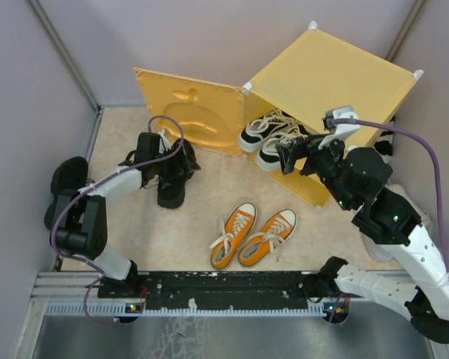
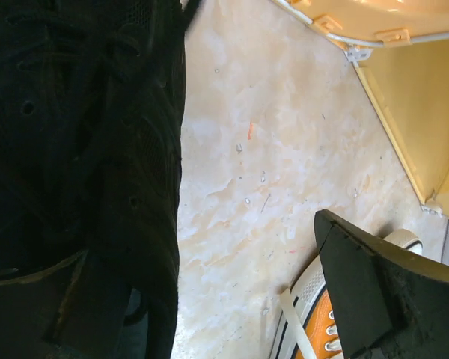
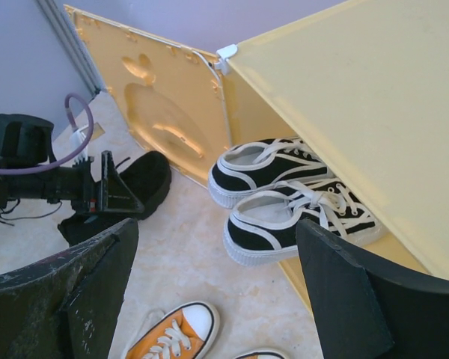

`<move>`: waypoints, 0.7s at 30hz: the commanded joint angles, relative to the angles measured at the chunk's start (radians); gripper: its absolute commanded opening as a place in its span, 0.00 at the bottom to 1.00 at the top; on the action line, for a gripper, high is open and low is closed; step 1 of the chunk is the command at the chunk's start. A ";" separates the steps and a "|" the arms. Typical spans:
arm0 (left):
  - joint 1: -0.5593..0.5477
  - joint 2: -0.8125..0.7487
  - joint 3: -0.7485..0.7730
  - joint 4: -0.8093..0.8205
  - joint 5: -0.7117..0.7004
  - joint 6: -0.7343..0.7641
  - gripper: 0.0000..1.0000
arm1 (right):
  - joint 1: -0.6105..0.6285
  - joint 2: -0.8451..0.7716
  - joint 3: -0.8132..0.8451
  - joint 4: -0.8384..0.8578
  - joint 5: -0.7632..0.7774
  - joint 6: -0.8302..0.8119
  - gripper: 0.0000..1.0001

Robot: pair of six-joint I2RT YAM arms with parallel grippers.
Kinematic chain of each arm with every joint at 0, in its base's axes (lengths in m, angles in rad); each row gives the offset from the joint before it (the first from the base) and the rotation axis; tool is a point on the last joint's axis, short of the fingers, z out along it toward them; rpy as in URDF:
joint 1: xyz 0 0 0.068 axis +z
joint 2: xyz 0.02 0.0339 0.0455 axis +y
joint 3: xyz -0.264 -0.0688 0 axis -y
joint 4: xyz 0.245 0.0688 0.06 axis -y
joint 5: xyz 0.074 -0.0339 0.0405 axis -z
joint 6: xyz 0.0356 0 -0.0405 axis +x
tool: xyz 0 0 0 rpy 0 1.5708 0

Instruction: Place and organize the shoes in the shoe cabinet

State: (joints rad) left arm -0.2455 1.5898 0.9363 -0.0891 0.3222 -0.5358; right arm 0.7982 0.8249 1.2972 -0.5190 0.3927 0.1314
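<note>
Top external view, reading across: my left gripper [image 1: 163,161] hangs over the all-black lace-up sneakers [image 1: 172,191], jaws wide, and I cannot count that dark heap. Two orange canvas sneakers with white laces [image 1: 233,233] lie side by side mid-floor. Two black-and-white sneakers [image 1: 263,129] sit inside the yellow-orange plastic cube cabinet [image 1: 329,71], its fruit-embossed door [image 1: 191,112] open. My right gripper [image 1: 293,155] gapes wide and empty just before the opening.

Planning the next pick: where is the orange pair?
In the top view, the orange sneakers lie side by side on the table, front centre, outside the shoe cabinet.
</note>
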 commanded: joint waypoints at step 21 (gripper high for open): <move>-0.293 -0.542 -0.159 0.238 -0.007 0.164 0.69 | -0.005 0.127 0.175 -0.084 0.039 -0.046 0.89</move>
State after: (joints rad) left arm -0.4389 0.9966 0.8597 -0.0177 0.3813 -0.4103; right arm 0.7959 0.9375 1.3449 -0.5976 0.4114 0.1219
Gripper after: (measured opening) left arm 0.685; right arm 0.884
